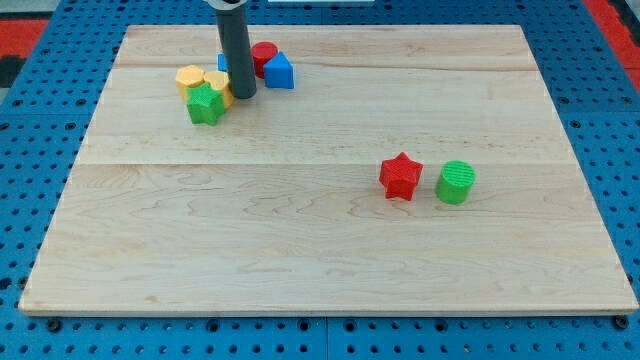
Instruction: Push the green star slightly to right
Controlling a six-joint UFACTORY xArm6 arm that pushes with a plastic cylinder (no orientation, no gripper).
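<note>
The green star (205, 104) lies at the upper left of the wooden board (320, 260). It touches a yellow block (219, 86) just above it, with another yellow block (189, 77) to the upper left. My tip (243, 95) rests on the board just right of the green star and the yellow blocks, a small gap from the star's right side. The dark rod rises to the view's top and hides part of a blue block (223, 62) behind it.
A red cylinder (264, 56) and a blue block (279, 71) sit right of the rod. A red star (401, 176) and a green cylinder (456, 182) lie right of the centre. A blue pegboard surrounds the board.
</note>
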